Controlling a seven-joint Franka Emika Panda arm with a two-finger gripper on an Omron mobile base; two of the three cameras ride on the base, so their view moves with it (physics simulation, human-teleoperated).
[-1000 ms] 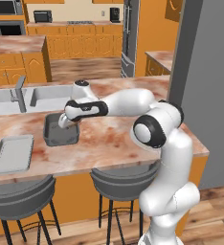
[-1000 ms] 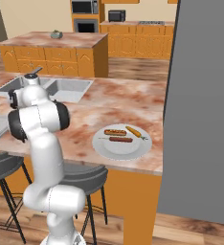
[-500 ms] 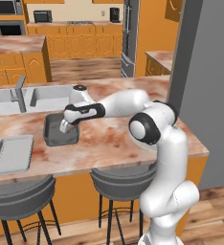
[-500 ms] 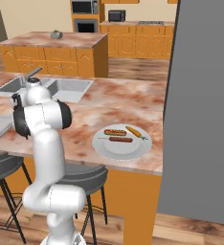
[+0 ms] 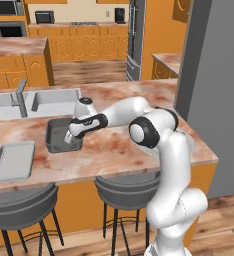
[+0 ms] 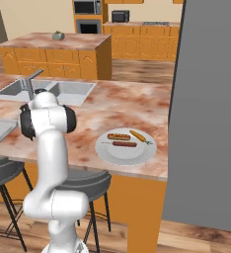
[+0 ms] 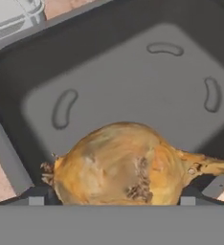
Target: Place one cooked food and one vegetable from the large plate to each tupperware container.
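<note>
one golden-brown onion (image 7: 116,165) sits clamped in the two-finger gripper (image 7: 113,198) – directly above the deep dark-grey tub's floor (image 7: 133,86), stem pointing sideways.

Kitchen island counter (image 5: 119,145) with a mottled pink-brown stone top, carrying 3 loose items. A deep dark-grey tub (image 5: 56,135) stands near the sink (image 5: 49,100), which is set into the top at the far left. A shallow light-grey tray (image 5: 12,160) lies flat by the front edge, left of the tub and apart from it. The large white plate (image 6: 126,147) rests well to the right, near the front edge, bearing 2 sausages (image 6: 119,137) and what appears to be a carrot (image 6: 137,136).
</note>
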